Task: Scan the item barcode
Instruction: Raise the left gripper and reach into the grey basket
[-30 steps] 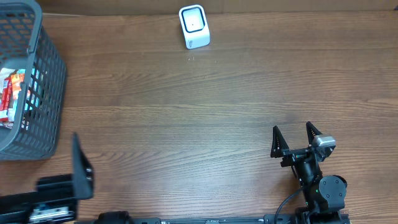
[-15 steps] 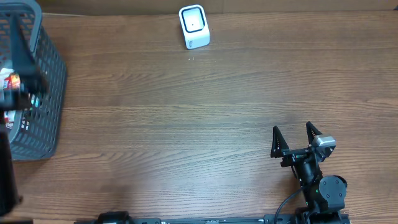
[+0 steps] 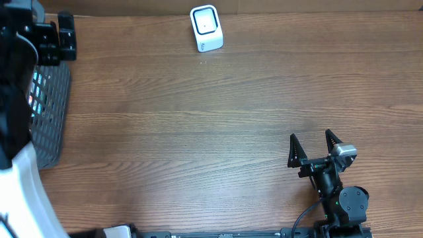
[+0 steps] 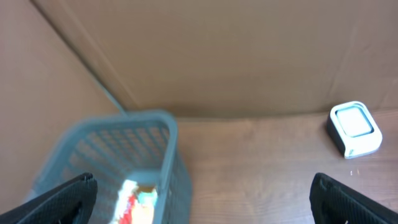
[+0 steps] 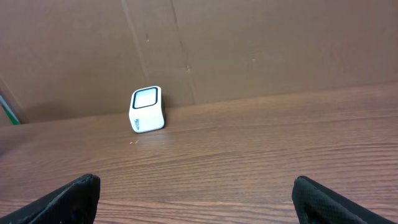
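Just below the left fingers (image 4: 65, 199), wide open and empty, the item (image 4: 133, 202) lies in the basket (image 4: 112, 140). We judge the step is pick-up: next, lower onto it. The right fingers (image 3: 293, 151) are open and empty too.

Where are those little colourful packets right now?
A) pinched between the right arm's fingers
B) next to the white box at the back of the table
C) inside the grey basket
C: the left wrist view shows the colourful packets lying inside the grey basket, while the white scanner stands alone and the right gripper is open with nothing in it.
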You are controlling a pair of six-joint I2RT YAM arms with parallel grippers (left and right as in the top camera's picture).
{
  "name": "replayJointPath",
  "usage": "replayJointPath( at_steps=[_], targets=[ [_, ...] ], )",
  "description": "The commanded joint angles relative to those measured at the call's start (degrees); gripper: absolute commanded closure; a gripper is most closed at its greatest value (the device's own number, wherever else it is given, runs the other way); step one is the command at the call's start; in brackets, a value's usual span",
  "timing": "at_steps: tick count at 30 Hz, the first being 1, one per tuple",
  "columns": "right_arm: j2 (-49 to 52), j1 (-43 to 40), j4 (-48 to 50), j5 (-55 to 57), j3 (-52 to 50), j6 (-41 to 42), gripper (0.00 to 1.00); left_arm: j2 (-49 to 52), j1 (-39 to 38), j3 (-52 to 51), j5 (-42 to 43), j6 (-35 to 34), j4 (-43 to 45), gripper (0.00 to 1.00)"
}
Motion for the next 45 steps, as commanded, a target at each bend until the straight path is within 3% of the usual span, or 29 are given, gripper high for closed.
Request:
replayJointPath(
  at_steps=[1, 5, 13, 16, 24, 32, 45],
  targets=[
    [-0.52, -0.15, 0.17, 0.59, -0.61, 0.20, 0.00, 4.00, 10.21, 1.40, 15.93, -3.63, -0.57, 0.00],
    [-0.52, -0.15, 0.17, 0.59, -0.61, 0.20, 0.00, 8.66, 22.23, 1.40, 26.43, -4.61, -0.42, 0.00],
    [-0.52, -0.15, 0.17, 0.59, -0.61, 0.20, 0.00, 15.06, 34.95, 1.38, 27.02, -5.18, -0.79, 0.01],
    [-0.52, -0.15, 0.17, 0.59, -0.61, 0.20, 0.00, 16.13, 36.74, 1.38, 26.77, -1.33, -1.09, 0.00],
    [-0.52, -0.15, 0.17, 0.59, -0.61, 0.20, 0.00, 22.21, 36.94, 1.16, 21.84, 9.51, -3.91, 0.01],
    [-0.52, -0.15, 0.17, 0.59, -0.61, 0.20, 0.00, 29.75, 36.41, 1.14, 21.64, 10.25, -6.47, 0.00],
    [-0.52, -0.15, 0.17, 0.59, -0.61, 0.20, 0.00, 39.58, 29.55, 1.14, 13.70, 11.98, -5.33, 0.00]
  ],
)
